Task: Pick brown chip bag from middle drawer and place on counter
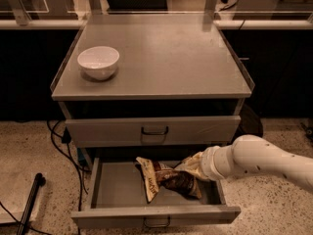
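Note:
The brown chip bag (168, 179) lies crumpled on the floor of the open middle drawer (115, 192), its cream end with dark lettering pointing to the front left. My gripper (190, 166) reaches in from the right on a white arm (259, 159) and sits at the bag's right end, low inside the drawer, apparently touching it. The grey counter (166, 58) is the cabinet top above.
A white bowl (98, 61) stands on the counter's left side. A shut grey drawer front with a dark handle (154, 130) sits above the open drawer. A black pole (29, 199) and cables (61, 141) lie on the speckled floor to the left.

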`<state>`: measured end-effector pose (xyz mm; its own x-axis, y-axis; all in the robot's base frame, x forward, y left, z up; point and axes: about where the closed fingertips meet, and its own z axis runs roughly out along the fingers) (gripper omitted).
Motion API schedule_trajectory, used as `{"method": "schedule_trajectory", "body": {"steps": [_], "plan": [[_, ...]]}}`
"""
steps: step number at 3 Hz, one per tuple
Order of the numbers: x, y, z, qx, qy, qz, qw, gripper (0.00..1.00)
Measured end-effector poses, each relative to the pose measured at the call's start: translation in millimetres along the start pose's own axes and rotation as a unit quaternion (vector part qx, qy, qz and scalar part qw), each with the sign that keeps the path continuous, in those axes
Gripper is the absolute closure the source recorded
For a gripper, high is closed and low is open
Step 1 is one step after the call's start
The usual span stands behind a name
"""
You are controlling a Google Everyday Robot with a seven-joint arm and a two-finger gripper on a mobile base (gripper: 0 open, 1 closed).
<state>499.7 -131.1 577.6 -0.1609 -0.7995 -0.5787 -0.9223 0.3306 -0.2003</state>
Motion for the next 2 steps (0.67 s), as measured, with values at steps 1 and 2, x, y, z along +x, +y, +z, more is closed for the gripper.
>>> {"method": "schedule_trajectory", "body": {"steps": [1,2], "plan": [[7.4,1.3,26.2,-0.007,-0.008,0.012,0.9999,1.0],[10.7,5.9,44.0,-0.016,-0.012,0.018,0.9996,0.84]]}}
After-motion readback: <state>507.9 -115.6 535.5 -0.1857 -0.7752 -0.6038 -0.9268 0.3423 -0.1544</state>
